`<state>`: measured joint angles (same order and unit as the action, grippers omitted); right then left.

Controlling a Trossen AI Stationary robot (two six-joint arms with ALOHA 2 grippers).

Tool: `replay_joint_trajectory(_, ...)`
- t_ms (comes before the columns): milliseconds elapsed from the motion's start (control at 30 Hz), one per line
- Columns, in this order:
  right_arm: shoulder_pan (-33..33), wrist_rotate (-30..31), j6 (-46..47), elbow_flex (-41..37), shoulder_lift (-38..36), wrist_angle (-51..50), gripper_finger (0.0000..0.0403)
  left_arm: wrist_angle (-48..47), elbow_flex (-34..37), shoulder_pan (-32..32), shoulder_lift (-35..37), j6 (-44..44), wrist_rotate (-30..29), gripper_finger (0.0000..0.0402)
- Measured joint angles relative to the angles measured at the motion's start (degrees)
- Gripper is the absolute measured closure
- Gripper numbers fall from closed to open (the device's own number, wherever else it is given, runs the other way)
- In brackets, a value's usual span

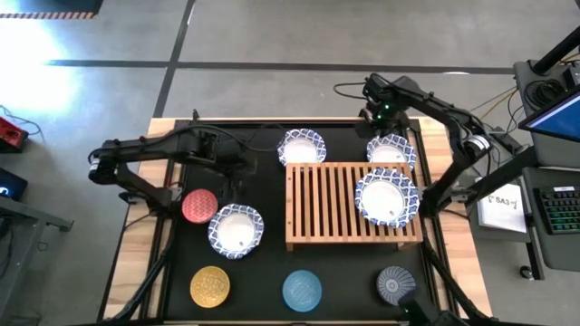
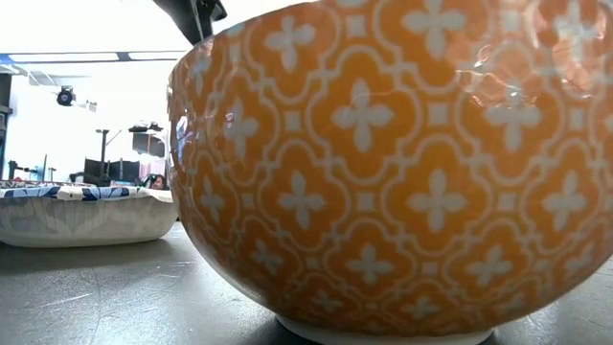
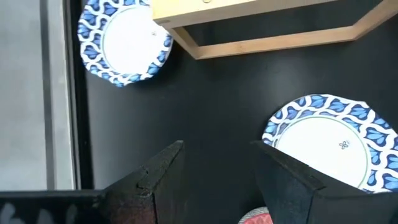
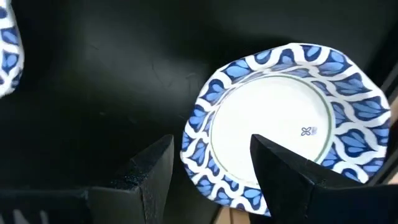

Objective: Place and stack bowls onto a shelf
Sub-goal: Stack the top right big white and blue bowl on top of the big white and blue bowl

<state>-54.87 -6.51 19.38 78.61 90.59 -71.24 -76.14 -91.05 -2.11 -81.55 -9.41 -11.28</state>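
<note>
Eight bowls show in the high view. Four are wide white ones with blue rims: one sits on the slatted wooden shelf near its right end, one lies on the black table just behind the shelf's left end, one just behind its right end, and one left of the shelf. Four are smaller: a red bowl just beside that left white bowl, and a yellow bowl, a light blue bowl and a dark grey bowl in a row along the near edge.

The left tool hovers over bare mat between the red bowl and the shelf's left end, fingers partly apart and holding nothing. The right tool hangs over the back-right white bowl, fingers spread wide, gripping nothing.

The low view is almost filled by the yellow bowl, cut off at the top and right, so most of the table is hidden there; only one white bowl's rim shows at left. In the high view the right tool's tips are hard to make out.

Most of the shelf's slats lie free left of its one bowl. Bare mat stays open between the shelf and the front row.
</note>
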Motion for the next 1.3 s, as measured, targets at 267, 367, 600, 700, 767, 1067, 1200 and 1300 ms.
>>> replay_joint_trajectory(267,-0.02,0.02,3.60,0.00,3.35,0.89,0.0199,-1.24,0.11,0.02,2.81,-0.04,-0.32,0.0228)
replay_joint_trajectory(367,-0.02,-0.12,4.09,0.00,4.75,0.94,0.0199,-1.19,0.11,0.02,3.25,-0.22,-0.32,0.0228)
replay_joint_trajectory(600,-0.02,-1.63,6.65,0.00,7.40,2.00,0.0199,-1.35,0.11,0.02,3.10,-0.93,-0.35,0.0228)
replay_joint_trajectory(700,-0.02,-1.62,6.91,0.00,8.05,2.44,0.0199,-1.52,0.11,0.02,3.05,-1.94,-0.36,0.0228)
replay_joint_trajectory(767,-0.02,-1.61,6.99,0.00,8.21,2.56,0.0199,-1.92,0.11,0.02,3.15,-2.60,-0.36,0.0228)
replay_joint_trajectory(1067,0.08,-1.43,12.54,-0.51,8.98,0.53,0.0200,-3.83,0.11,-0.42,3.42,-4.74,-0.38,0.0228)
replay_joint_trajectory(1200,0.09,-1.47,16.76,-0.95,8.98,-0.01,0.0200,-5.17,0.11,-0.71,3.51,-5.96,-0.40,0.0228)
replay_joint_trajectory(1300,0.11,-1.46,18.55,-1.13,8.98,0.10,0.0200,-6.03,0.11,-1.11,3.82,-7.44,-0.38,0.0228)
